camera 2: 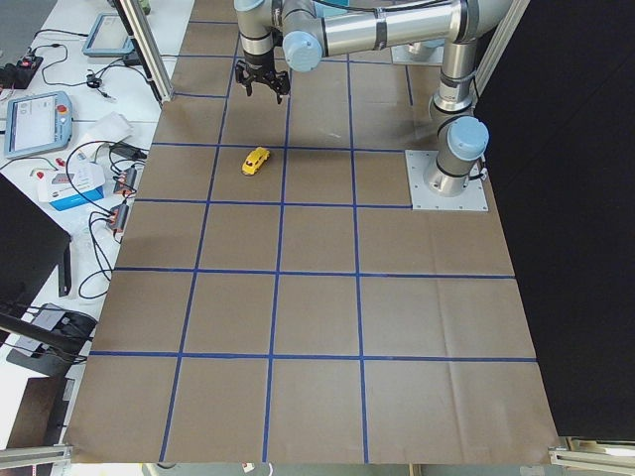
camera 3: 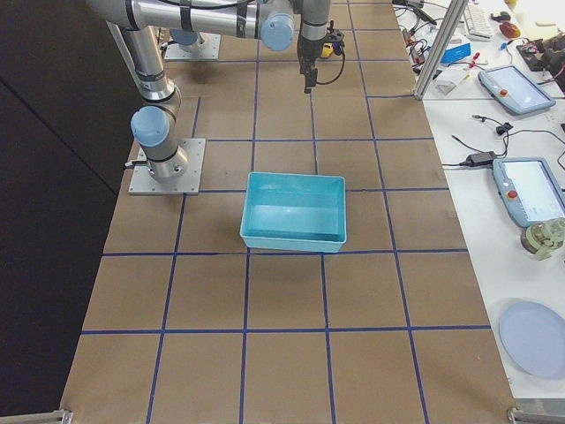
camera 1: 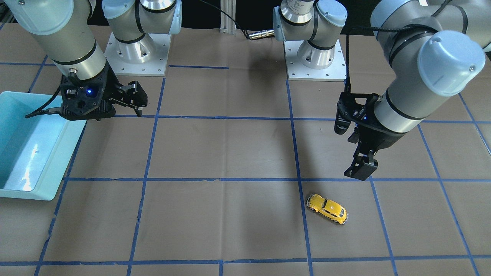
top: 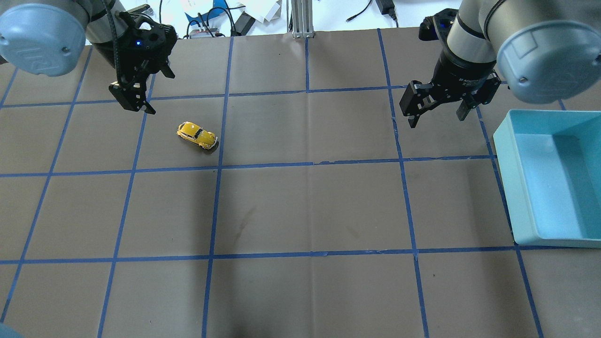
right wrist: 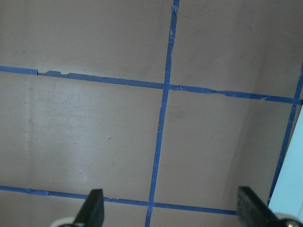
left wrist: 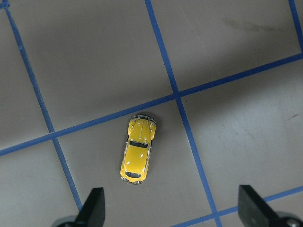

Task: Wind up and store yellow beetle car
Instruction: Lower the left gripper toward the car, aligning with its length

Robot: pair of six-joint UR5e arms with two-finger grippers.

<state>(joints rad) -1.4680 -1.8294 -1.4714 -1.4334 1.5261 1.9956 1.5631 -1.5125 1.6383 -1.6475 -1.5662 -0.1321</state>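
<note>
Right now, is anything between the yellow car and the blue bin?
No. In the overhead view, only bare brown table and blue tape lines lie between the yellow beetle car and the bin.

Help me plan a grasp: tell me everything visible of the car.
The car is a small, rounded, glossy yellow toy Beetle with dark windows and silver bumpers. It stands upright on its wheels on the brown table, close to a crossing of blue tape but not on it. Nothing touches it; the open left gripper hovers nearby, apart.
</note>
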